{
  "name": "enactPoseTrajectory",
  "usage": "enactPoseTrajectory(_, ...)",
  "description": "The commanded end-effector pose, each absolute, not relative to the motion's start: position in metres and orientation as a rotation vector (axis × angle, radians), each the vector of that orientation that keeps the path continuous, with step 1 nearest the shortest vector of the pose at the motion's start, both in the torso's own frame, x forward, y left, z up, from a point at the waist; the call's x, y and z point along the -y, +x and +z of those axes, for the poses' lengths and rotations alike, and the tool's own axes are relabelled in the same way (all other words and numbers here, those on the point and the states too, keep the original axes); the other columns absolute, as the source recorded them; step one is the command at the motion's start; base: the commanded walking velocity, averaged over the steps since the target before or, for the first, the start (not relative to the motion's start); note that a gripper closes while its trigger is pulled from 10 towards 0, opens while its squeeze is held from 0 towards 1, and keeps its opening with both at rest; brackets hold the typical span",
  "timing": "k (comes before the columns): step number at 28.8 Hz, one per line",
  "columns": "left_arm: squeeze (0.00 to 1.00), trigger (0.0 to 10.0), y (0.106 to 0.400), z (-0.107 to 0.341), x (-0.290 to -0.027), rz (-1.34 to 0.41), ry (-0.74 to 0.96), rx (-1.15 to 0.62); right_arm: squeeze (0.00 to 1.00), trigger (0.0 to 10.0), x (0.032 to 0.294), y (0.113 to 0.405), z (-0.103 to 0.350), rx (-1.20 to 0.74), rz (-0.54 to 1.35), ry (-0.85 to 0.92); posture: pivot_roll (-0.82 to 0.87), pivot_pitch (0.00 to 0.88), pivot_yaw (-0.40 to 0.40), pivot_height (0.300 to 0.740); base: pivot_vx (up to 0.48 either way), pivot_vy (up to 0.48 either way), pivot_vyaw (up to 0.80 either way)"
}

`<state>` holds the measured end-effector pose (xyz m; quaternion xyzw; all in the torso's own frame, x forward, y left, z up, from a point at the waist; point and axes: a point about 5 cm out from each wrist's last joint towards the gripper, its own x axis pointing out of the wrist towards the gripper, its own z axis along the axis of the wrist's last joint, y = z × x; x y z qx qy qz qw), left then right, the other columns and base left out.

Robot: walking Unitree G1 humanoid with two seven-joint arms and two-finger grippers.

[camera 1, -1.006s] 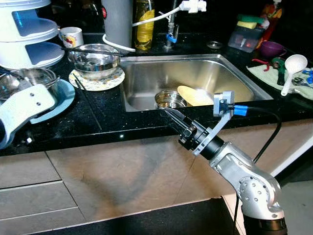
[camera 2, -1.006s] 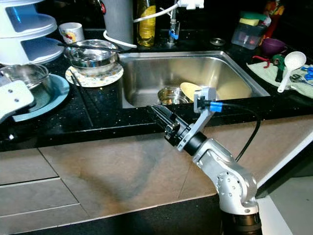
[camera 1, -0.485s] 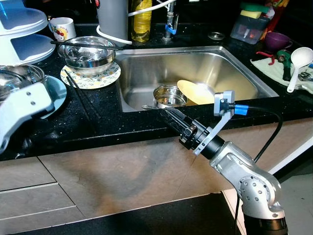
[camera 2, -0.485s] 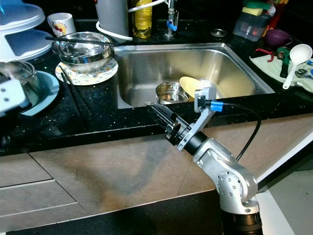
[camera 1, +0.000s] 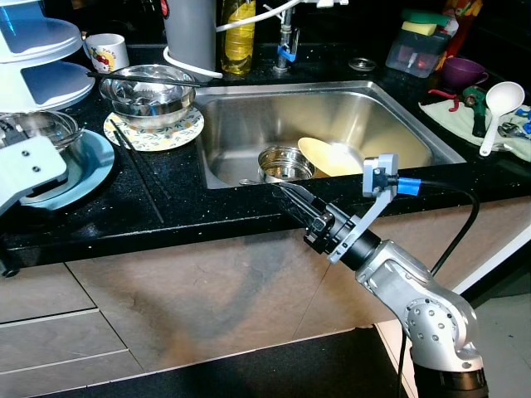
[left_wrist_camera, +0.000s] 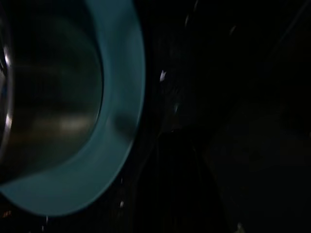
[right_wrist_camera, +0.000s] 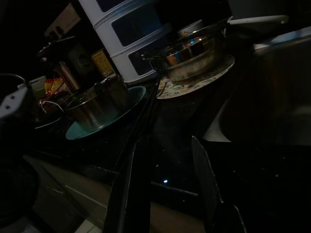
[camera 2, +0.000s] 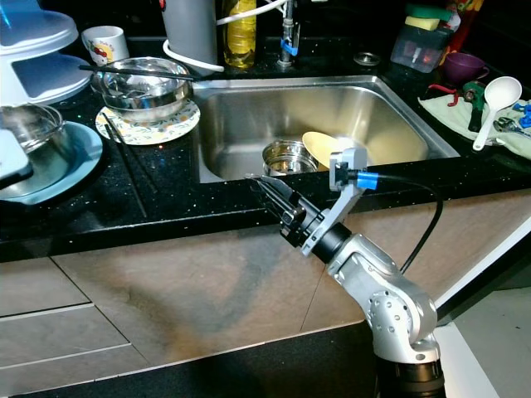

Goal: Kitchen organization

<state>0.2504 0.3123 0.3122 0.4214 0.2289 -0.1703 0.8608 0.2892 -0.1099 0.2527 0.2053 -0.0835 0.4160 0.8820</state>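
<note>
Two steel bowls stand on the black countertop (camera 1: 174, 207) to the left of the sink (camera 1: 377, 124). One steel bowl (camera 1: 151, 88) sits on a patterned plate (camera 1: 154, 133) near the back, with a dark utensil (camera 1: 166, 76) lying across its rim, its long axis running from left to right. The other steel bowl (camera 1: 37, 133) sits on a teal plate (camera 1: 87, 162) nearer to the front edge, at the far left. Thin dark chopsticks (camera 1: 137, 162) lie on the countertop between the two plates, with their long axis running from the back toward the front edge.

Inside the sink there is a small steel pot (camera 1: 284, 162), upright with its opening facing up, and just beside it on the right a yellow plate (camera 1: 329, 156) that leans tilted.

The right gripper (camera 1: 292, 201) is held in front of the countertop edge, below the small steel pot, and it points up and to the left. In the right wrist view its two black fingers (right_wrist_camera: 134, 194) stand a little apart, with nothing between them.

The left gripper is at the far left near the teal plate, where only its pale casing (camera 1: 29, 166) shows; I cannot tell how its fingers stand. The left wrist view is very dark and shows the teal plate rim close by.

At the right of the sink a white ladle (camera 1: 498, 112) lies on a cloth (camera 1: 452, 124), its bowl toward the back and its handle toward the front. At the back stand a mug (camera 1: 106, 51) and a bottle of yellow liquid (camera 1: 238, 37).
</note>
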Motion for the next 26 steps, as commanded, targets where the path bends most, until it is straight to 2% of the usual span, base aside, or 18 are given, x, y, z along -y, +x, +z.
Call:
enactPoseTrajectory(1, 0.00, 0.0, 0.250, 0.309, -0.317, -0.332, 0.937, -0.524, 0.00, 10.0, 0.109, 0.287, 0.252, 0.165, 0.881, 0.429, -0.01, 0.175, -0.063, 0.740, 0.000, 0.000, 0.00)
enactPoseTrajectory(11, 0.00, 0.0, 0.260, 0.301, -0.330, -0.201, 1.019, -0.522, 0.00, 10.0, 0.110, 0.288, 0.252, 0.167, 0.874, 0.427, -0.01, 0.175, -0.063, 0.740, 0.000, 0.000, 0.00)
enactPoseTrajectory(12, 0.00, 0.5, 0.262, 0.299, -0.333, -0.182, 1.021, -0.519, 0.00, 10.0, 0.110, 0.288, 0.252, 0.167, 0.874, 0.427, -0.01, 0.175, -0.063, 0.740, 0.000, 0.000, 0.00)
enactPoseTrajectory(13, 0.00, 0.5, 0.262, 0.299, -0.333, -0.182, 1.021, -0.519, 0.00, 10.0, 0.110, 0.288, 0.252, 0.167, 0.874, 0.427, -0.01, 0.175, -0.063, 0.740, 0.000, 0.000, 0.00)
enactPoseTrajectory(14, 0.00, 1.2, 0.263, 0.297, -0.334, -0.167, 1.022, -0.510, 0.00, 10.0, 0.110, 0.288, 0.252, 0.167, 0.873, 0.427, -0.01, 0.175, -0.063, 0.740, 0.000, 0.000, 0.00)
enactPoseTrajectory(15, 0.00, 1.2, 0.263, 0.297, -0.334, -0.167, 1.022, -0.510, 0.00, 10.0, 0.110, 0.288, 0.252, 0.167, 0.873, 0.427, -0.01, 0.175, -0.063, 0.740, 0.000, 0.000, 0.00)
enactPoseTrajectory(17, 0.00, 1.9, 0.271, 0.290, -0.331, -0.145, 0.998, -0.462, 0.00, 10.0, 0.110, 0.288, 0.252, 0.167, 0.872, 0.427, -0.01, 0.176, -0.063, 0.740, 0.000, 0.000, 0.00)
enactPoseTrajectory(19, 0.00, 1.6, 0.276, 0.286, -0.329, -0.138, 0.989, -0.433, 0.00, 10.0, 0.110, 0.288, 0.252, 0.167, 0.872, 0.426, -0.01, 0.175, -0.063, 0.740, 0.000, 0.000, 0.00)
enactPoseTrajectory(20, 0.00, 2.3, 0.282, 0.282, -0.325, -0.121, 0.973, -0.392, 0.00, 10.0, 0.109, 0.288, 0.252, 0.168, 0.871, 0.424, -0.02, 0.177, -0.061, 0.740, 0.000, 0.000, 0.00)
enactPoseTrajectory(26, 0.00, 1.9, 0.290, 0.285, -0.322, -0.085, 0.975, -0.317, 0.00, 10.0, 0.110, 0.288, 0.253, 0.171, 0.866, 0.423, -0.02, 0.177, -0.061, 0.740, 0.000, 0.000, 0.00)
